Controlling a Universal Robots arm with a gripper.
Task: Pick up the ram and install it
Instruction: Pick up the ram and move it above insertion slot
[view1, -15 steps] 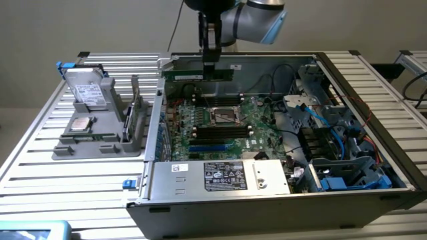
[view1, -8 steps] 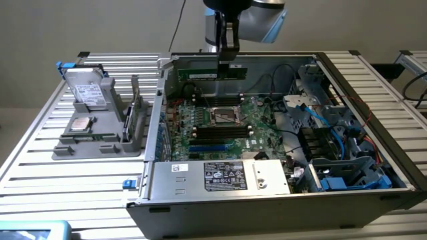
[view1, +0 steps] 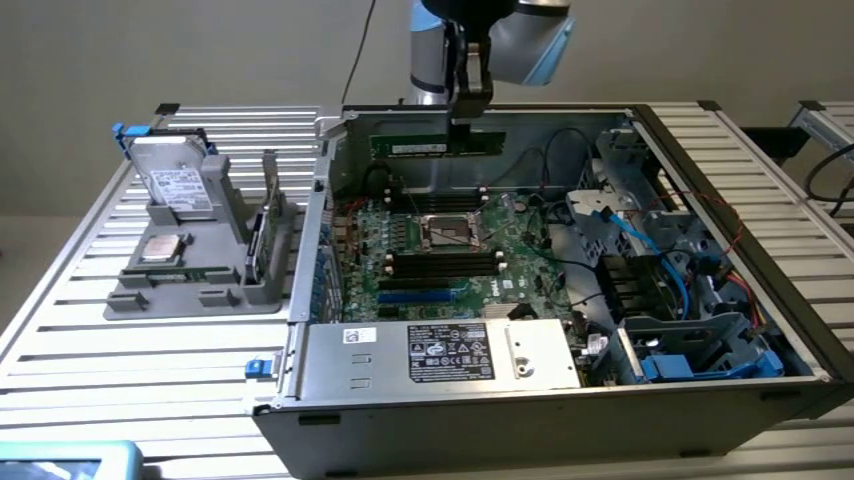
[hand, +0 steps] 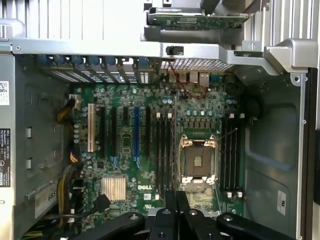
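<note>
Green circuit-board ram (view1: 414, 146), thin and probably light, stiff yet fragile, best taken by its long top edge, hangs level above the motherboard in the computer case (view1: 441, 425), pinched in the closed gripper (view1: 467, 124).

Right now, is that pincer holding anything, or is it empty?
The pincer is closed, holding the ram.
</note>
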